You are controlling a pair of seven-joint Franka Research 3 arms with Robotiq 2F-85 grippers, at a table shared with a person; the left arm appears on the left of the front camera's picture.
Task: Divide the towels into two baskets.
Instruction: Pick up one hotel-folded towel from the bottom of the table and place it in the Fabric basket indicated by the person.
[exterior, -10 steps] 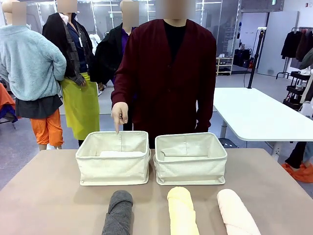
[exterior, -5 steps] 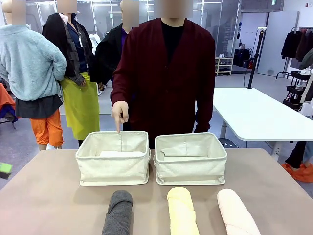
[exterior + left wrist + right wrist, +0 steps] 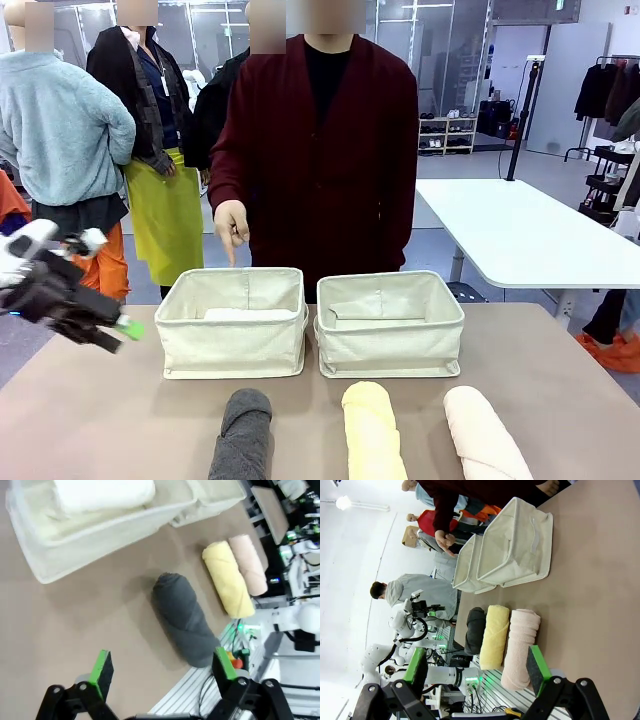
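Approach step: left and right jaws spread, empty; bring the left jaws around the dark grey rolled terry towel (image 3: 185,622) just ahead.

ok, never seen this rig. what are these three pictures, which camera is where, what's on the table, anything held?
Two robot arms share a table with a person. The front view looks across from between the arms; the other two look along each arm's end effector. The left end effector and right end effector are open, empty. The left basket holds a white towel roll, beside the right basket. Nearer the robot lie the dark grey towel, pale yellow towel and pale pink towel. The person's hand points down toward the left basket.
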